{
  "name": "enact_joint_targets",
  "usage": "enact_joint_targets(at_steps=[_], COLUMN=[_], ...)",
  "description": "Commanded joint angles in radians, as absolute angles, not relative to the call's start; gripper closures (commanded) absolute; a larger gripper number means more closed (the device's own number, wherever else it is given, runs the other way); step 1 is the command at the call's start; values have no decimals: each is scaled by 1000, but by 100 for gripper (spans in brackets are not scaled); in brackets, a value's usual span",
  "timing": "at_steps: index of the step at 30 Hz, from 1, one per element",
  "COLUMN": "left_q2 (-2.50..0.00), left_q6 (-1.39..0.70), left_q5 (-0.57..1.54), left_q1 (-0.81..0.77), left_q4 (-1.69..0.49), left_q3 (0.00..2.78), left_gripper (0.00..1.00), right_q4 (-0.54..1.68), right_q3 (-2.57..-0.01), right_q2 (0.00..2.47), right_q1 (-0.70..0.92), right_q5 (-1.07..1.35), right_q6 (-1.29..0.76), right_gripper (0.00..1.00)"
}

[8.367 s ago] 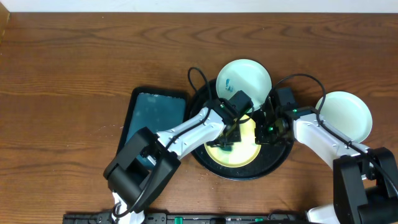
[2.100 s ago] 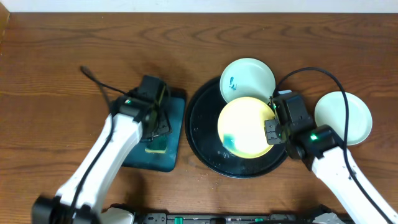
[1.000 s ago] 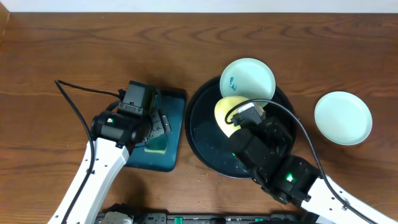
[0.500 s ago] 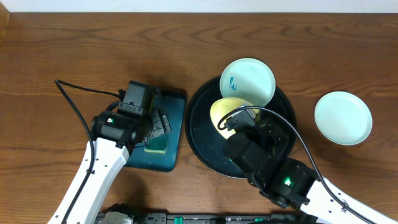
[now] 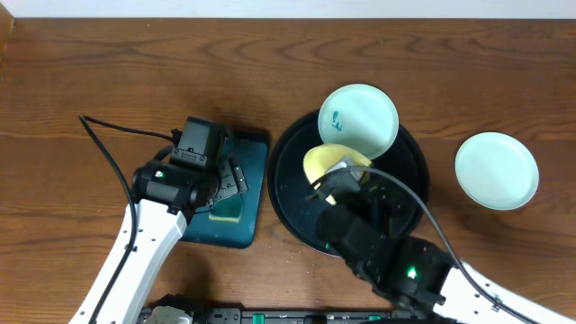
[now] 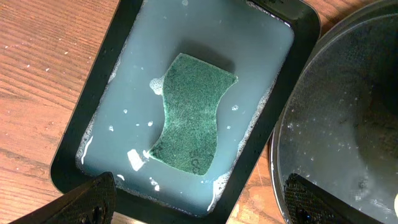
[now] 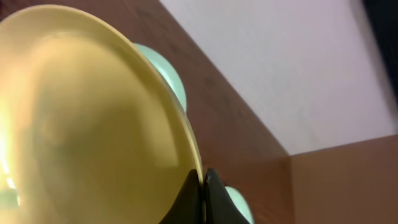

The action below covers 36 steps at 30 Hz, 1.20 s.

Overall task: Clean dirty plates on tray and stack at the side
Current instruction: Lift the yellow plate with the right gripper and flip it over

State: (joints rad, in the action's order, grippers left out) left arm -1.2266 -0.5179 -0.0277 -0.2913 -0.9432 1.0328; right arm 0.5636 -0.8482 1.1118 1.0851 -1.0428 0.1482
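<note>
Overhead, far left: bare wooden table (image 5: pixel 81 72), with the left arm's cable (image 5: pixel 117 130) looping across it.
Left gripper (image 6: pixel 200 202): released. You see both fingers spread wide above the teal tray, with nothing between them.
Teal tray (image 6: pixel 87 124): rectangular, filled with cloudy, soapy water. It sits just beside the black tray.
Sponge (image 6: pixel 193 112): green, lying flat in the water, touched by neither finger.
Black tray (image 5: pixel 290 166): round, glossy and wet inside. The right arm blocks your overhead look at its near half.
Yellow plate (image 7: pixel 81 124): tipped up on edge over the black tray. Overhead you get only its upper part, as the arm covers the rest.
Right gripper (image 7: pixel 202 186): clenched on the yellow plate's rim, fingers pinched together at the edge.
Smeared mint plate (image 5: pixel 360 115): has a teal smear on its left side and rests over the black tray's far rim.
Plain mint plate (image 5: pixel 497 169): flat on the table, well apart to the right of the black tray.
</note>
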Motion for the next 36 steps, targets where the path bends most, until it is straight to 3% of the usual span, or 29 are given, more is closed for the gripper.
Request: enact_joint_targets(at_steps=[1, 34, 36], left_q2=[-1223, -1223, -1223], left_q6=[-505, -505, -505], left_q5=[-26, -26, -26], left_q1=[-286, -286, -286], left_q4=[-949, -949, -949], left_q3=[1053, 1053, 1053], left_gripper=[13, 13, 13], right_q4=[557, 564, 558], right_q3=[-868, -868, -868], right_q2=[1105, 1105, 1105], right_q1=[1163, 1187, 1169], right_q5=[-1231, -1197, -1250], right_q6=[175, 199, 124], right_gripper=[99, 99, 99])
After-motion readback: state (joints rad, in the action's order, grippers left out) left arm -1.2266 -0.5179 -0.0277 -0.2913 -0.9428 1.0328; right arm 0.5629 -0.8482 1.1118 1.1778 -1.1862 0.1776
